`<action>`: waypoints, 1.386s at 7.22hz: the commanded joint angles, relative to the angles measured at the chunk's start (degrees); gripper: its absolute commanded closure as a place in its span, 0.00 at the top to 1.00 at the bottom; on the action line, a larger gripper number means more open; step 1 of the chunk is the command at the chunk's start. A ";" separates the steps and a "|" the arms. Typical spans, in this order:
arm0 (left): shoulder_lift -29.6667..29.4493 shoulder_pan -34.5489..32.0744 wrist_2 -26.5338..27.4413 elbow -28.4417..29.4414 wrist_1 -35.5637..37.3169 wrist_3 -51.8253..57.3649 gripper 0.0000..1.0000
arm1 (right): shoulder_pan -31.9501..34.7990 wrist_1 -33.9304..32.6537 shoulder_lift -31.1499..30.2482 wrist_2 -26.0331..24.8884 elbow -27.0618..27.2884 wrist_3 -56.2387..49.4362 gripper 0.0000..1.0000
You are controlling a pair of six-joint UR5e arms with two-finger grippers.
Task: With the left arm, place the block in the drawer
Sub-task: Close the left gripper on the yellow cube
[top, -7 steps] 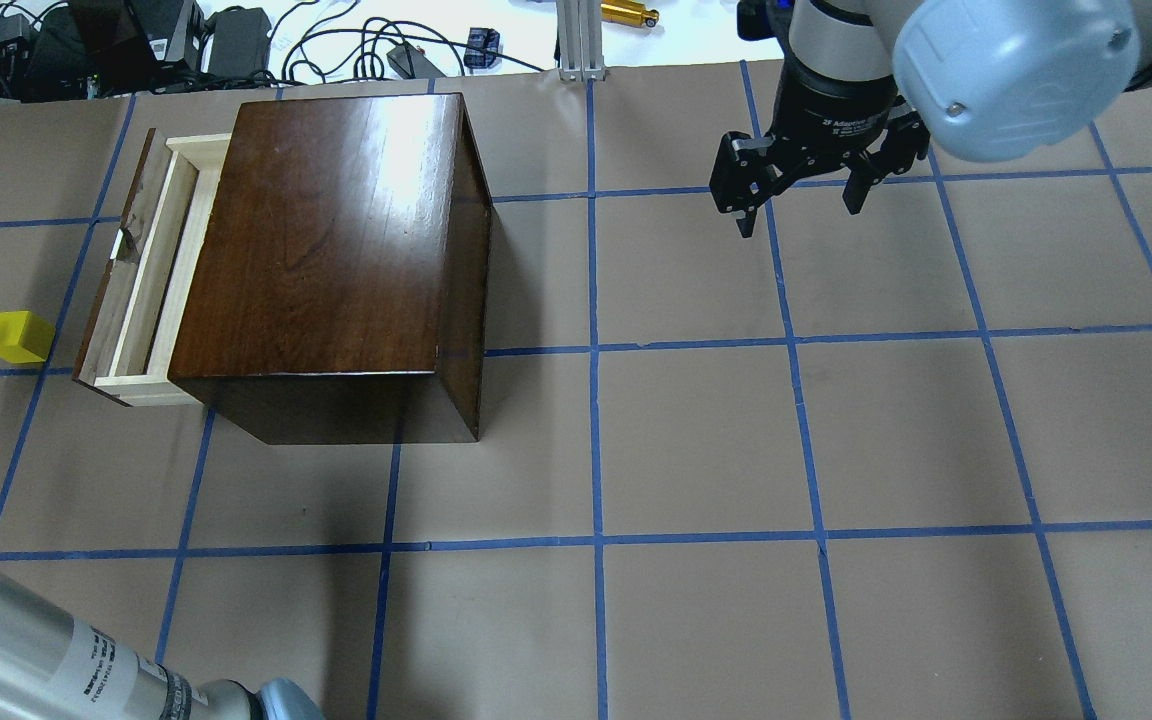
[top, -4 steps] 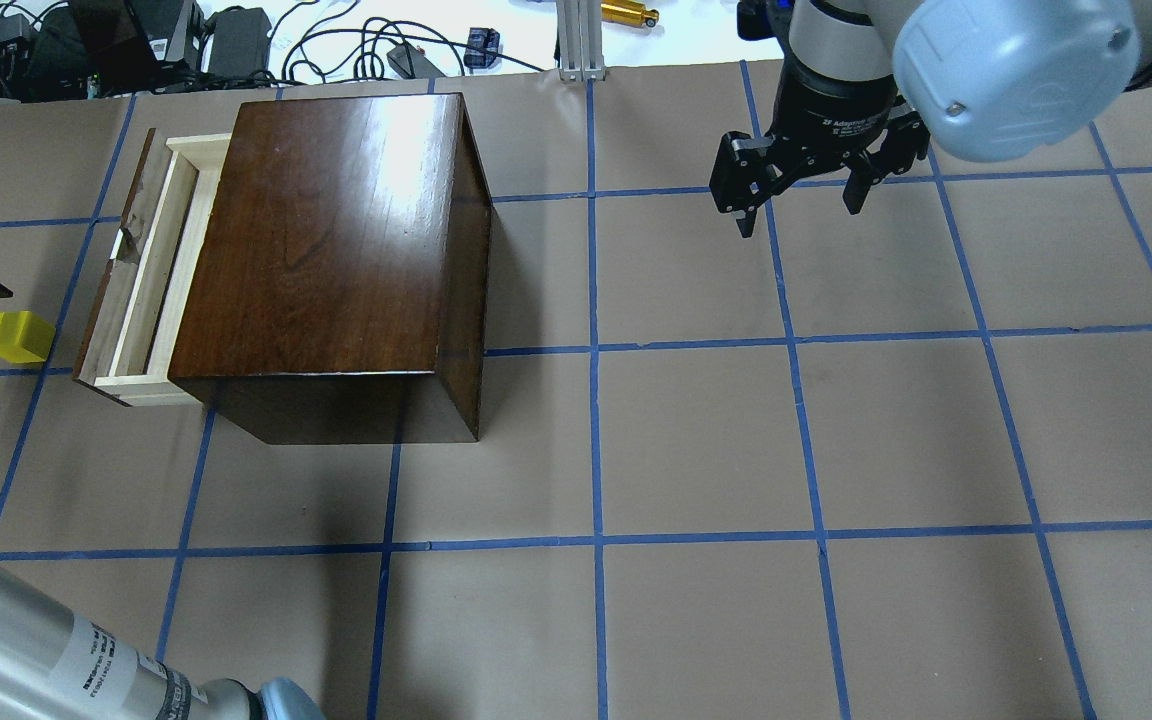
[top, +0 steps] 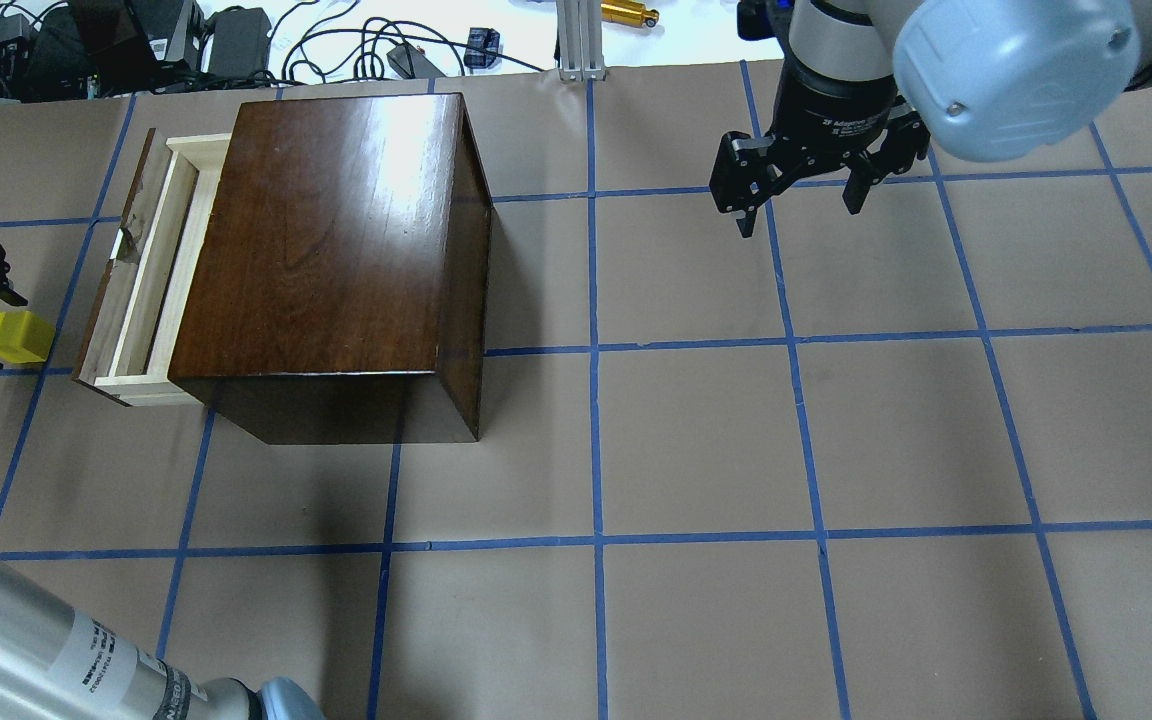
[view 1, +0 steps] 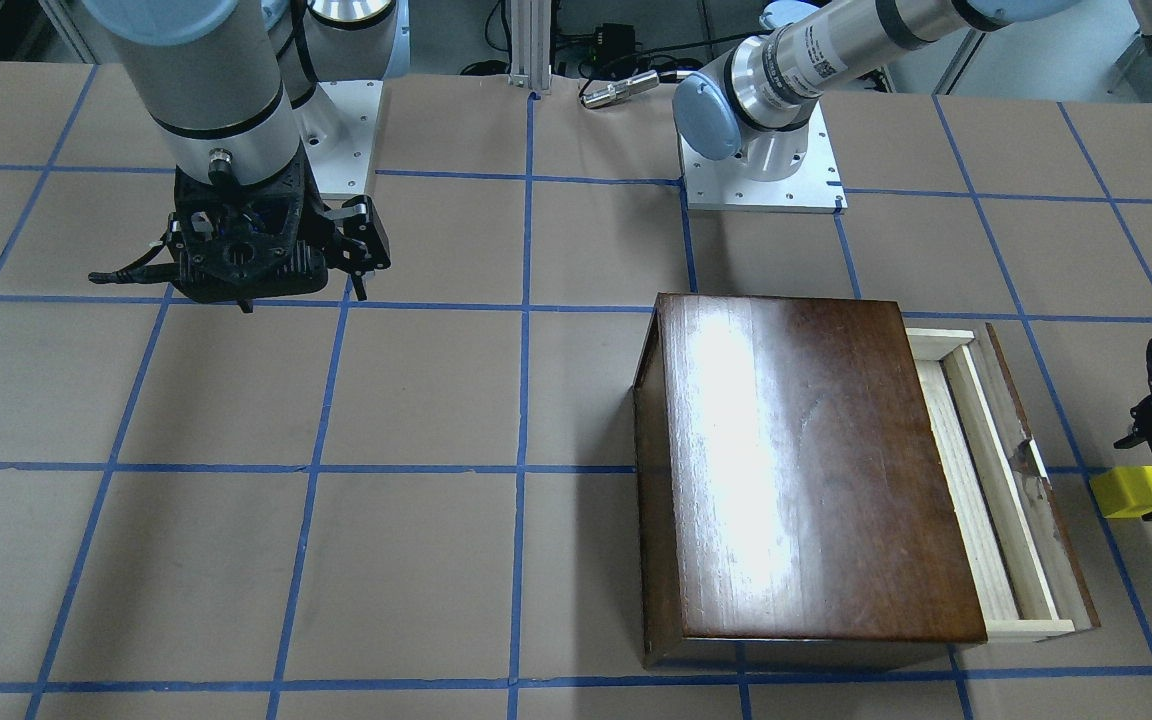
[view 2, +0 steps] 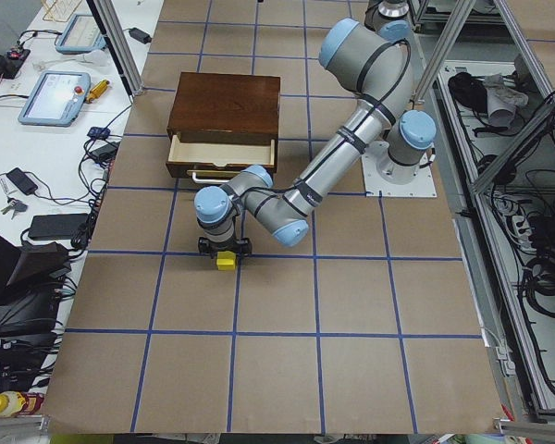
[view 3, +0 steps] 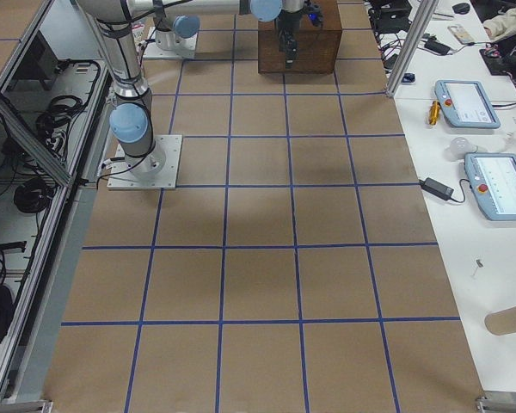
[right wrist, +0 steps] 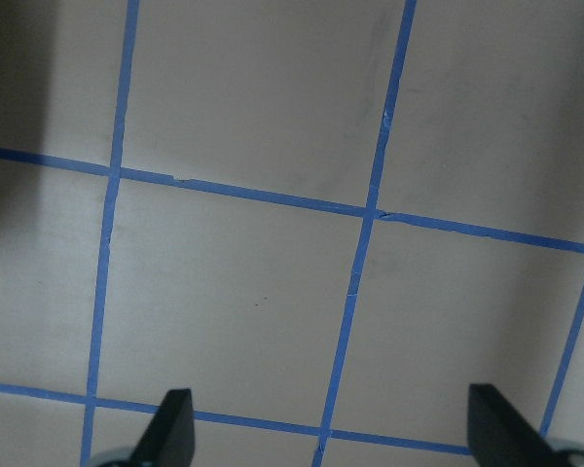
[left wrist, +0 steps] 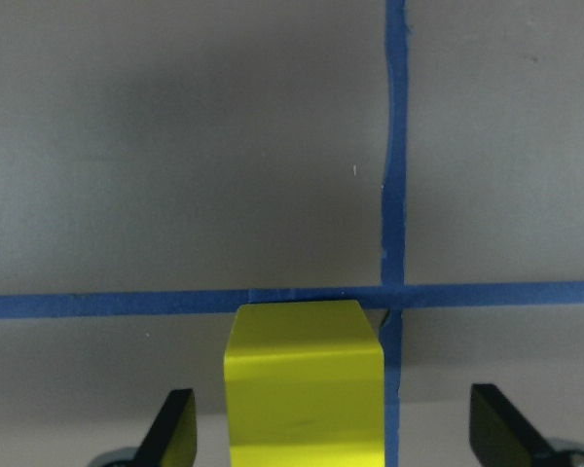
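where blue-taped brown paper covers the table (top: 696, 440), the block (top: 18, 337) sits near the open drawer (top: 151, 280); the left wrist view shows the left gripper (left wrist: 336, 438) spread around it. right gripper (top: 801, 195) spread, empty.

The right hand (view 3: 289, 53) hangs in front of the dark wooden box (view 3: 322, 47) at the table's (view 3: 267, 215) far end.

A tabletop (top: 696, 440) covered in brown paper carried a grid of blue tape lines (top: 596, 440). Beyond its far edge lay black power adapters (top: 236, 40) and cables beside an aluminium post (top: 576, 40). A white bench (view 3: 499, 258) alongside held two blue-edged teach pendants (view 3: 469, 101)
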 commanded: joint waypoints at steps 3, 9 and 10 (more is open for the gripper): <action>-0.90 0.00 -0.08 0.01 1.16 1.08 0.61 | 0.00 0.00 0.00 0.00 0.00 -0.05 1.00; -0.73 0.00 -0.08 0.10 1.25 1.70 0.00 | 0.00 0.00 0.00 0.00 -0.09 0.04 1.00; -0.73 0.00 -0.08 0.10 1.34 1.70 0.00 | 0.00 0.00 0.00 0.00 0.00 -0.05 1.00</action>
